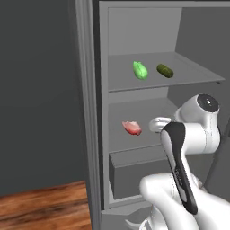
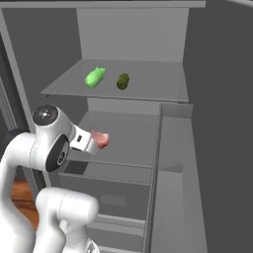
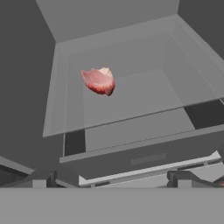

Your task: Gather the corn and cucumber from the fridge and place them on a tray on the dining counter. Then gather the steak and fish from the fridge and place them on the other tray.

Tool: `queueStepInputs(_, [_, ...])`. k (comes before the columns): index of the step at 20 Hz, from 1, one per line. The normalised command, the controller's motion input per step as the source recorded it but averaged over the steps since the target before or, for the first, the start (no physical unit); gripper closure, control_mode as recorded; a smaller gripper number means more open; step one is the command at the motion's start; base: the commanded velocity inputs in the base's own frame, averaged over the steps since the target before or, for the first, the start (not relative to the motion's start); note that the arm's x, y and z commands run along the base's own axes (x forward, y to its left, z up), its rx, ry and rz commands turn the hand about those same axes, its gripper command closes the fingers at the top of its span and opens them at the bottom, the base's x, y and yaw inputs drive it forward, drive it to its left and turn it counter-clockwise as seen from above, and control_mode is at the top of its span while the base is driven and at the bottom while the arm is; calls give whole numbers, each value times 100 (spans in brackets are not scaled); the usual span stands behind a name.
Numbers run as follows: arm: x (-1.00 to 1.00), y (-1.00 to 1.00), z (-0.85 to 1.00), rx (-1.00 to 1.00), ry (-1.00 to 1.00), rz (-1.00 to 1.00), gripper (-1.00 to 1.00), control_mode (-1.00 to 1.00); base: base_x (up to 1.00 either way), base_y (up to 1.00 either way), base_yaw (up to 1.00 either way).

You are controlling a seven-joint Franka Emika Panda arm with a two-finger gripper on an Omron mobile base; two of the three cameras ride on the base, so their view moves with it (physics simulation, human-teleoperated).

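Observation:
The fridge (image 1: pixel 90 112) stands open in front of me. On its upper shelf lie the bright green corn (image 1: pixel 140 70) (image 2: pixel 94 77) and, to its right, the dark olive cucumber (image 1: pixel 165 70) (image 2: pixel 122 81). The pink-red steak (image 1: pixel 132 127) (image 2: pixel 102 139) (image 3: pixel 99 80) lies on the middle shelf (image 3: pixel 140 96), toward its left. My gripper (image 3: pixel 112 179) is open and holds nothing. It hovers in front of the middle shelf, short of the steak and to its right, with the fingertips (image 3: pixel 41 179) spread wide. The fish, the tray and the dining counter are out of view.
A grey drawer (image 1: pixel 134 170) (image 3: pixel 144 153) juts out below the middle shelf, right under my hand. The fridge's open door (image 2: pixel 173 188) stands on the right. A dark wall (image 1: pixel 40 90) and wooden floor (image 1: pixel 40 206) lie to the left.

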Motion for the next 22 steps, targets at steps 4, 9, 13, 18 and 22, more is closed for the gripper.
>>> queueStepInputs(4, [83,4,-48,-4,12,6,-100,-100,0,0,0])
queueStepInputs(9, [78,12,-44,-10,8,12,-100,-100,0,0,0])
queueStepInputs(13, [42,4,-8,-10,-1,8,-100,-100,0,0,0])
queueStepInputs(18, [12,3,-12,-7,-14,10,-100,-100,0,0,0])
queueStepInputs(22, [3,0,-22,-1,-11,12,-100,-100,0,0,0])
